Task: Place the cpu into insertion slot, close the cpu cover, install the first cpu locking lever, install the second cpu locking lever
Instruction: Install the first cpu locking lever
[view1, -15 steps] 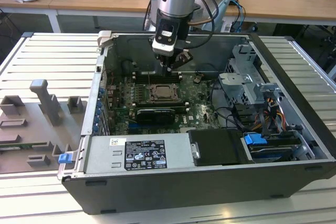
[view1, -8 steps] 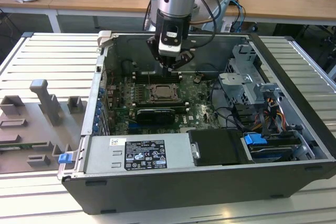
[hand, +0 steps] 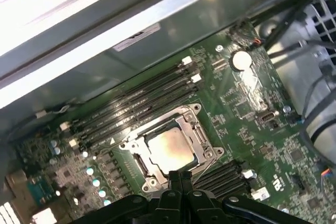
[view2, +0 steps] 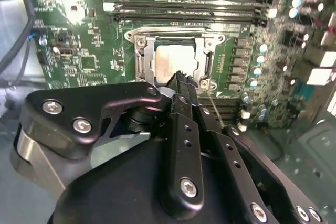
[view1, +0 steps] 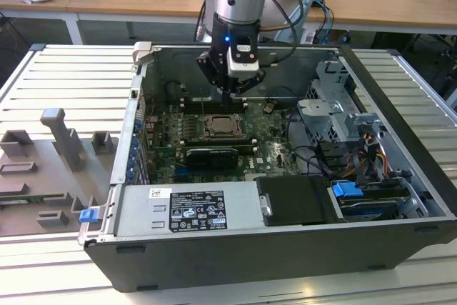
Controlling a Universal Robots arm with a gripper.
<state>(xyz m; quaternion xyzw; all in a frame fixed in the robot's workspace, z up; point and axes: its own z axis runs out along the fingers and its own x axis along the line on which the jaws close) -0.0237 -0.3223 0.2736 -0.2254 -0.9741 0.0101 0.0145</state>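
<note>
Desks stand behind the open computer case (view1: 285,255). At centre of the second wrist view the cpu (view2: 176,60) lies in the insertion slot (view2: 173,42) under the cpu cover (view2: 143,61); the gripper (view2: 181,80), clenched and empty, hangs at its edge. A push off target could scrape the motherboard (view2: 89,61).

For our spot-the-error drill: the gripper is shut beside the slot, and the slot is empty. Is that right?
No. The slot is not empty: the cpu lies in it, as the first wrist view shows. The gripper is shut beside the slot.
</note>
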